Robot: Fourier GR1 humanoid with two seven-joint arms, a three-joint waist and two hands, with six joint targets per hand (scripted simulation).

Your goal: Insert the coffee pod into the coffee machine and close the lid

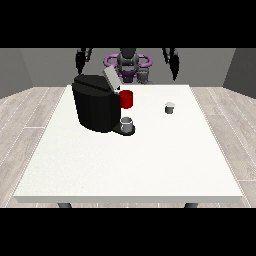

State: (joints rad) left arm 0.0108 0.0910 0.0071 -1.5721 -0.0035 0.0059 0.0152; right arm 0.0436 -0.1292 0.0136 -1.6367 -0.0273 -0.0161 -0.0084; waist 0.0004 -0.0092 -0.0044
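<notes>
1. We see a large white rectangular surface (130, 165) filling the middle of the frame, with the robot small at the top centre behind its far edge.
2. On the left half of the surface, toward the upper left of the frame, stands a bulky black coffee machine (95, 107). Its grey lid (111, 79) is tilted up and open at the machine's top right corner.
3. Just right of the machine's upper part we see a red cylindrical part (126, 99), touching or attached to the machine's front; we cannot tell which.
4. Below that, on the machine's dark base at its lower right, sits a small grey cup (127, 123).
5. The small grey-and-white coffee pod (170, 107) stands upright on the surface, right of centre in the frame, well apart from the machine and from both hands. It is not in the machine.
6. The robot hand at the view's left (80, 61) hangs above the far edge of the surface, in the upper left of the frame, above and behind the machine and touching nothing. It holds nothing; whether its fingers are apart or together we cannot tell.
7. The robot hand at the view's right (174, 67) hangs in the upper right of the frame, behind the far edge of the surface and well apart from the pod. It too holds nothing, and we cannot tell how its fingers lie.
</notes>
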